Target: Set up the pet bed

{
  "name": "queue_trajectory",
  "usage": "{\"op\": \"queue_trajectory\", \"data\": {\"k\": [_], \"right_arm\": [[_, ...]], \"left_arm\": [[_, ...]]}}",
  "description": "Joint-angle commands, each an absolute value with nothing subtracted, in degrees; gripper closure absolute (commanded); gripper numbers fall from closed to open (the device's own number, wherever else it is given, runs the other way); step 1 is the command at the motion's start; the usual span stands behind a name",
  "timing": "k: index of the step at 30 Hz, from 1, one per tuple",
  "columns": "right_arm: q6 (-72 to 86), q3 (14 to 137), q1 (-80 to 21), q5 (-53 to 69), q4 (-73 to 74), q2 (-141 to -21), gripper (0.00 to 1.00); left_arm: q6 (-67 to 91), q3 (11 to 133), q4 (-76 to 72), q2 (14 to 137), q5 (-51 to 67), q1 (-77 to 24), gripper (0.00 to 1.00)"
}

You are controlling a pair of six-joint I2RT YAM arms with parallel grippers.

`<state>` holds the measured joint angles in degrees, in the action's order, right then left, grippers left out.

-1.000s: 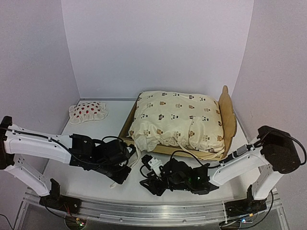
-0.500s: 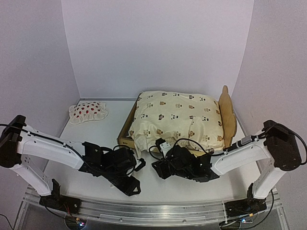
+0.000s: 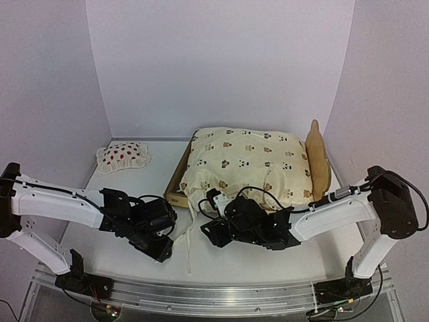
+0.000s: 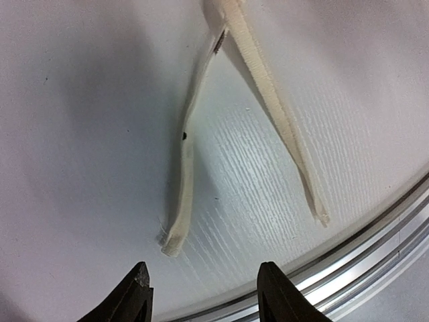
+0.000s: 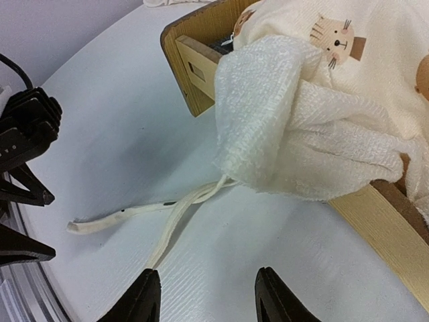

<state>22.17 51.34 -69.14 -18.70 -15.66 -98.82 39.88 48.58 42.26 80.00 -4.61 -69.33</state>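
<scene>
White table (image 3: 127,194), listed as I see it from my own mounts.

- Near edge: a metal rail (image 3: 221,295) runs along it, and both my arms are bolted there.
- Right half, toward the far edge: pet bed (image 3: 176,182), light wood, headboard standing by the right edge.
- Middle, toward the near edge: two cream ties (image 4: 186,174) trailing from the near left corner of the cover (image 3: 248,161). They lie flat on the surface and spread apart (frayed ends close to the rail).
- Far left corner: small white pillow (image 3: 123,157) with red strawberries, well apart from the pet bed.
</scene>
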Motion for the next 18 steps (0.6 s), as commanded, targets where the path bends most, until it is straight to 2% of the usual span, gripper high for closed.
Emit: {"op": "queue_trajectory", "data": {"k": [1,14,18], "right_arm": [[21.18,54.20,-69.26,-16.65,-15.12,-100.40,0.50],[20.98,54.64,-69.26,-15.66,-14.42,-101.07,0.50],[21.12,54.67,-69.26,-15.50,-14.41,-101.24,0.50]], "left_arm": [[42.14,47.33,44.67,81.02,-7.17,-68.51,0.47],[40.60,47.02,42.33,89.09,-4.97,-68.15,0.57],[40.39,46.76,41.64,91.20,-4.99,-68.04,0.65]]}}
